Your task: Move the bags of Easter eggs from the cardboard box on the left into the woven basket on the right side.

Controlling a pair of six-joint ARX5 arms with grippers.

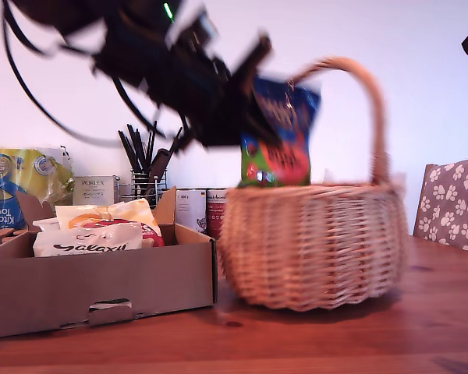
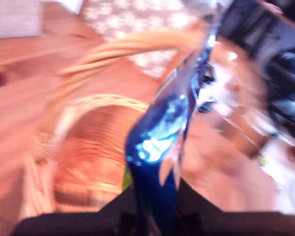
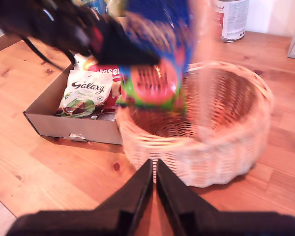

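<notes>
Your counter [image 1: 312, 343] carries everything here, and the woven basket [image 1: 316, 245] is the landmark to steer by: it stands upright with its arched handle rising over the opening, so a bag has to come in beside that handle rather than through it. Just beside the basket, on the exterior view's left, sits the cardboard box [image 1: 93, 288], its low walls leaving the remaining packets easy to reach from above; the white Galaxy bag [image 1: 88, 239] lies flat at the front and a cream-and-red bag [image 1: 113, 216] rests behind it, so two bags at least are still to move, as I judge it. Behind the box stand a kitchen towel pack [image 1: 15, 191], a grey Porlex carton [image 1: 93, 189] and a wire utensil holder [image 1: 147, 183], none of which belongs to the job. Your first hand [image 1: 249, 105] is clamped on the top edge of the dark blue bag [image 1: 279, 132], which hangs straight down above the basket's rim, near the handle; held by its top, its weight keeps the lower end pointing into the opening. The pictures are smeared with motion, so exactly how far over the rim it hangs is hard to tell. Your second hand [image 3: 154, 172], fingers pressed together on nothing, hovers clear of the basket over bare wood. Mind the handle on the way down, then let go low inside.
</notes>
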